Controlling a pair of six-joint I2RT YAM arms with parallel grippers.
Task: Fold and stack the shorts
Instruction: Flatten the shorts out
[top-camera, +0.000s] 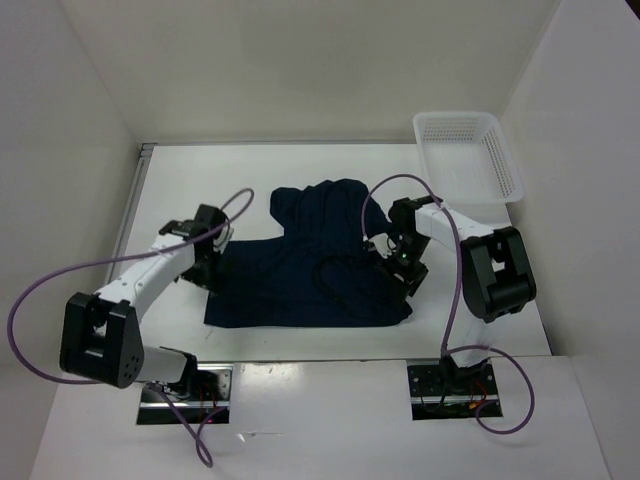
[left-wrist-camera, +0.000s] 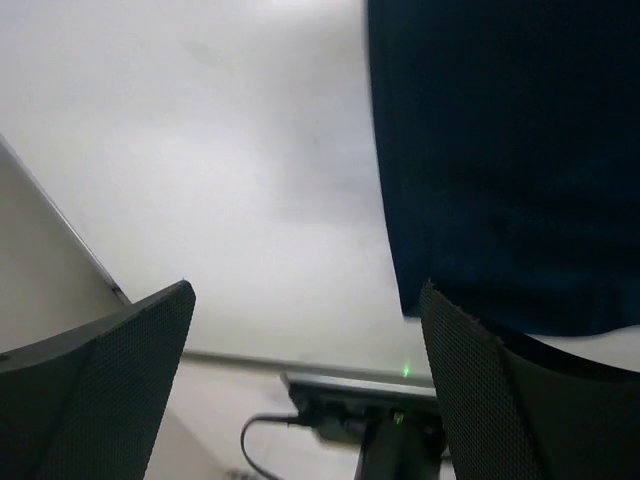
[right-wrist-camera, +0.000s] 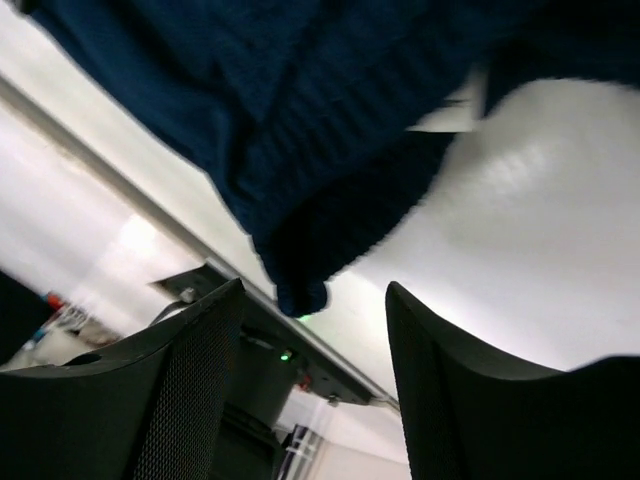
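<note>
The dark navy shorts lie on the white table between my arms, partly folded, with a bunched part at the back. My left gripper is open at the shorts' left edge; in the left wrist view the cloth fills the upper right, and its edge passes behind my right finger. My right gripper is open at the shorts' right edge. In the right wrist view a corner of the shorts hangs just above the gap between my fingers, not gripped.
A white mesh basket stands at the back right corner. White walls enclose the table at the back and sides. The arm bases and cables sit along the near edge.
</note>
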